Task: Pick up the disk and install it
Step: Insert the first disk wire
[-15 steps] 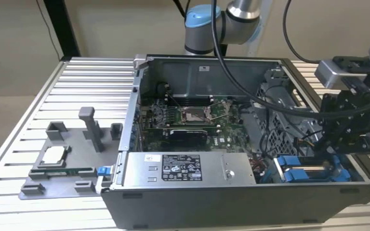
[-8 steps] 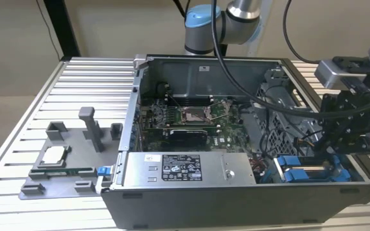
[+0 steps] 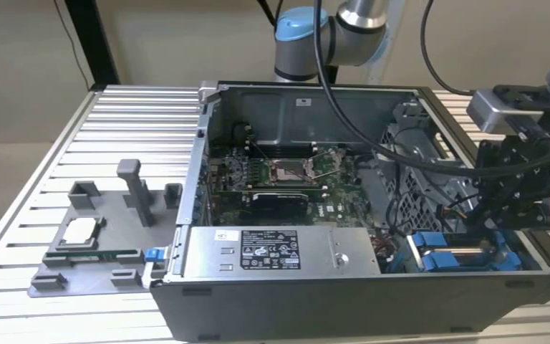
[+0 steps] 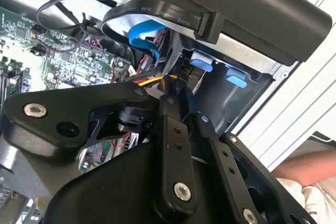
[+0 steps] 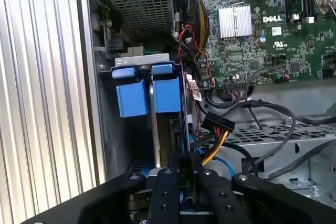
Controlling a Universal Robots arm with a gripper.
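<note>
The disk (image 3: pixel 466 256) sits low in the drive bay at the front corner of the open computer case, on the exterior view's right, its silver body between bright blue carrier parts. In the first wrist view it appears edge-on, with the disk's blue carrier tabs (image 5: pixel 168 95) at the far end. My gripper (image 3: pixel 495 233) reaches down into that bay. Its black fingers stand close together in both wrist views, gripper (image 5: pixel 184 169) and gripper (image 4: pixel 178 98), pinched on the disk's near edge. The carrier's blue tabs (image 4: pixel 202 62) show beyond the fingertips.
A grey power-supply box (image 3: pixel 275 251) lies beside the bay and the green motherboard (image 3: pixel 285 179) behind it. Bundled cables (image 5: pixel 215 129) crowd the bay's side. A grey parts fixture (image 3: pixel 94 244) stands on the slatted table at the exterior view's left. A person's arm (image 4: pixel 307 166) is nearby.
</note>
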